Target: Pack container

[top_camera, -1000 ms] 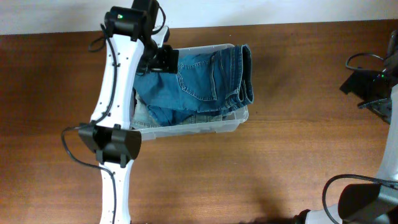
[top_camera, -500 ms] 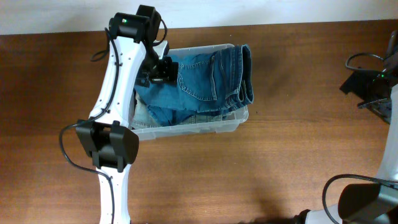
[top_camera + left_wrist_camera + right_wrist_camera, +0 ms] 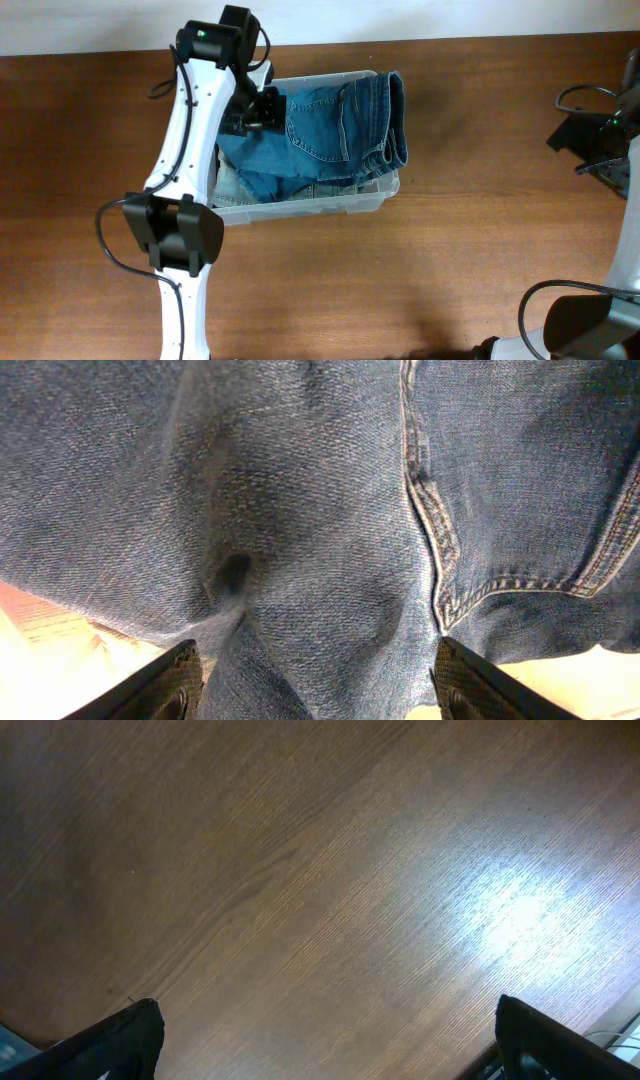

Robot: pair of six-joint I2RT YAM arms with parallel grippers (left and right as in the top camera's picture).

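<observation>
The clear plastic container stands at the back of the table, left of centre. Blue jeans lie folded in it and bulge over its right rim. A paler denim piece lies under them at the left. My left gripper is open, pressed down on the jeans at the container's back left. In the left wrist view the jeans fill the frame and both fingers straddle the cloth. My right gripper is open and empty at the far right; its wrist view shows its fingertips over bare wood.
The brown wooden table runs all round the container. A white wall edge borders the back. Cables lie near the right arm at the right edge.
The left arm has shifted slightly down and toward the table's front over the jeans since one second ago, then held still. The right arm has not moved.
</observation>
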